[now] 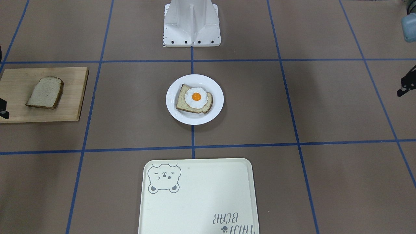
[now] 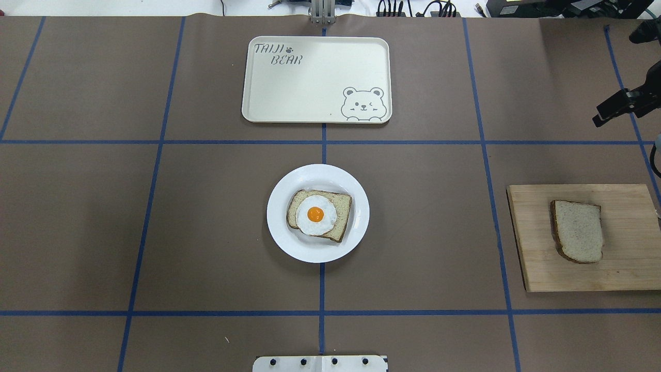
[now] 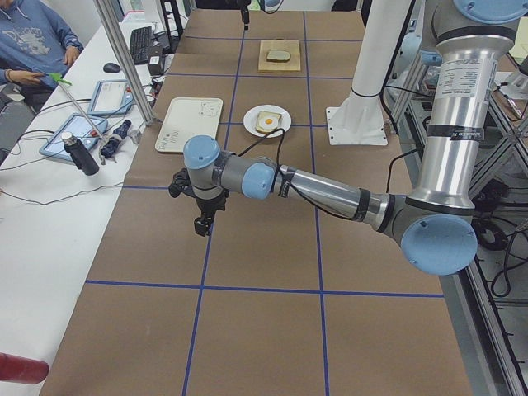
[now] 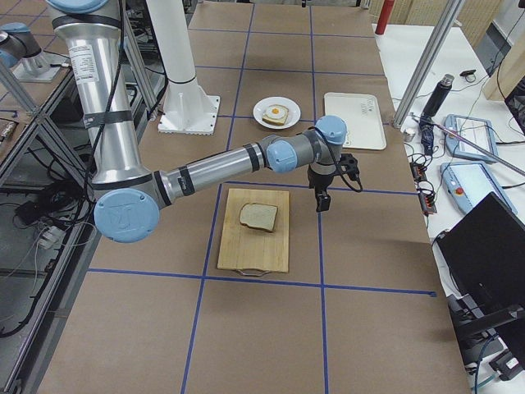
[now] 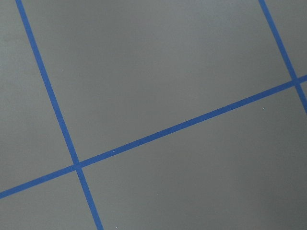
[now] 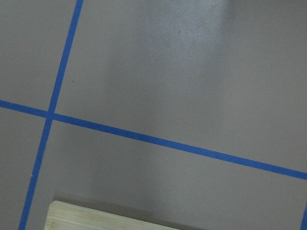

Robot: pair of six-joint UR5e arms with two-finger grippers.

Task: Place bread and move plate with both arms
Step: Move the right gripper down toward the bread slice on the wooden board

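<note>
Looking from the front, we see the bread (image 1: 45, 93) lying flat on a wooden board (image 1: 75, 97) at the left of the frame. The plate (image 1: 195, 121) sits in the middle, with an egg slice (image 1: 196, 97) on it. A cream tray (image 1: 198, 198) with a bear on it lies at the bottom. The left gripper (image 1: 401, 91) peeks in at the right edge. We cannot tell if its fingers are wide or narrow.

From above, the bread on its board is at the right, well apart from the plate in the middle. The right gripper (image 2: 601, 119) shows at the upper right edge, not touching the board. Only a dark bit shows, so we cannot tell how it stands either.

From the left end, the left arm (image 3: 330, 194) reaches out over the bare table (image 3: 264, 247). Its gripper points down, and we see nothing in it. The plate and tray are higher up the frame.

From the right end, the right arm (image 4: 213, 168) has its gripper near the board's upper right corner. It points down too, with nothing in it.

On the left wrist we see only brown table and blue tape lines (image 5: 192, 125). On the right wrist we see the same, plus a board edge at the bottom.

We think nothing is done yet. The bread is not picked up and the plate is not moved. We guess the bread goes on the egg slice first. Then both arms must carry the plate, maybe to the tray.
</note>
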